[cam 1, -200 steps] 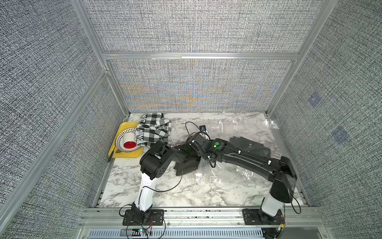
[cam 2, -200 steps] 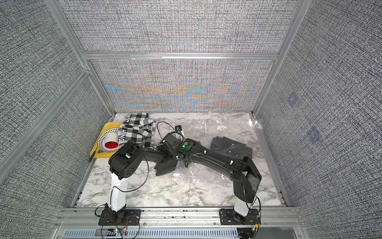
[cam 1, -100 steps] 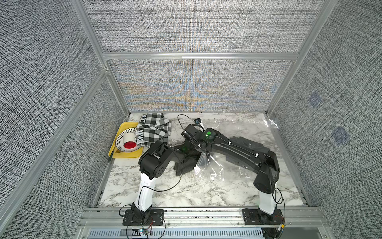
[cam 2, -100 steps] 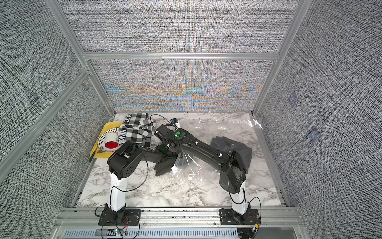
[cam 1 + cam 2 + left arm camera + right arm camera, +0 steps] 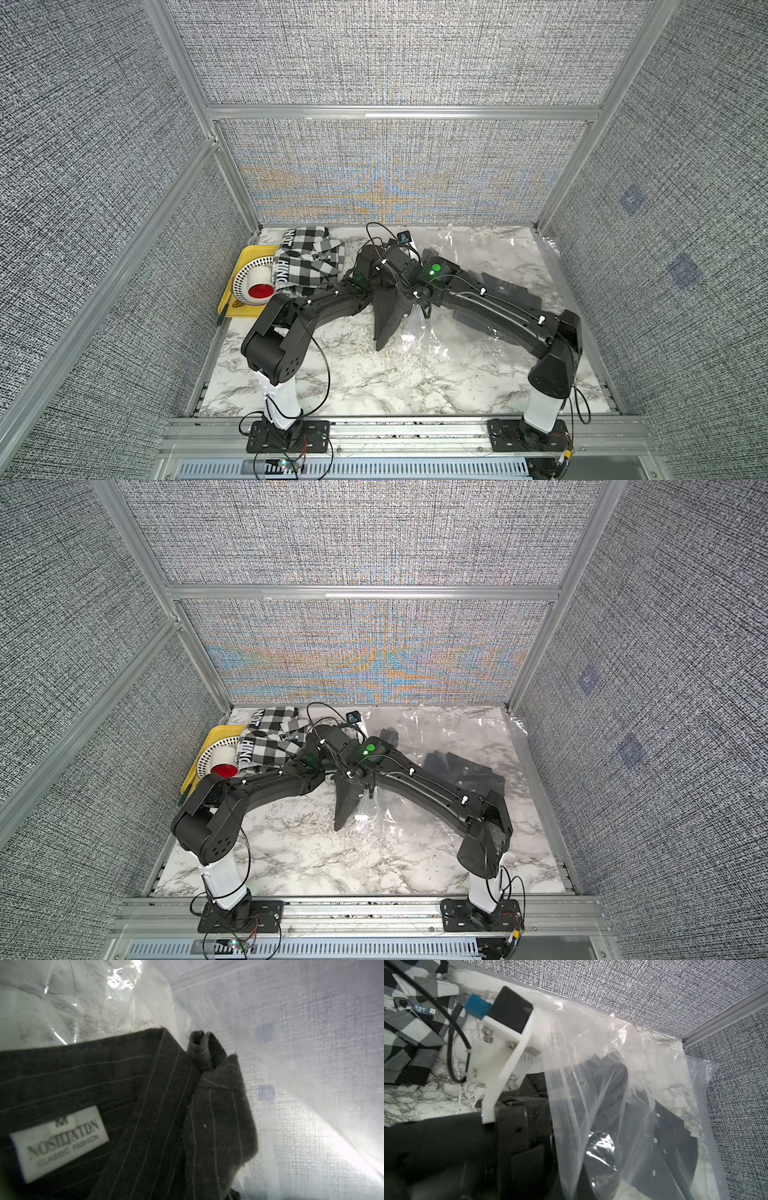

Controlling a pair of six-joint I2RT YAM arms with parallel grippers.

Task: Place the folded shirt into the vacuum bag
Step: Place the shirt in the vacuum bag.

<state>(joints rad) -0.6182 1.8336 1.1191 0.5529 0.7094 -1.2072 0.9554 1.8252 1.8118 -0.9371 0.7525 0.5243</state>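
Our left tool [image 5: 542, 1126] grips the dark pinstriped folded shirt [image 5: 145, 1095] at the mouth of the vacuum bag [image 5: 478, 257] above the bench [image 5: 374, 386]. Our right tool [image 5: 417, 297], closed, pinches the bag's lifted edge.

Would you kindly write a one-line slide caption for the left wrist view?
Dark pinstriped shirt with a white neck label, backed by the crinkly clear vacuum bag.

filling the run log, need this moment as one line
stage: inserting | left gripper: shut on pinstriped shirt | right gripper: shut on vacuum bag, mouth lifted | checked shirt: lying apart
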